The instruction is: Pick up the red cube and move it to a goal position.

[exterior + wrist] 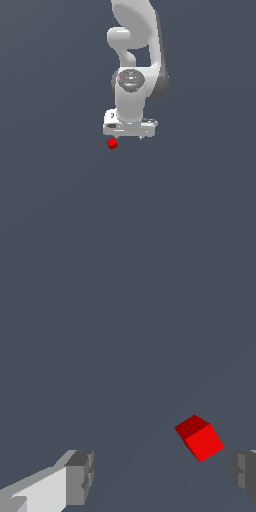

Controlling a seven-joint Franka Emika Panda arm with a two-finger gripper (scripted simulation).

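The red cube (112, 144) is a tiny bright red block on the dark grey floor, just below the white gripper's end toward the exterior view's left. My gripper (128, 137) hangs from the white arm, fingers pointing down and spread wide. In the wrist view the red cube (199, 438) lies between the two grey fingertips (80, 477), much nearer one of them, and touches neither. The gripper (162, 476) is open and holds nothing.
Only the flat dark grey floor (60, 200) surrounds the cube and arm. No other object, container or edge shows in either view.
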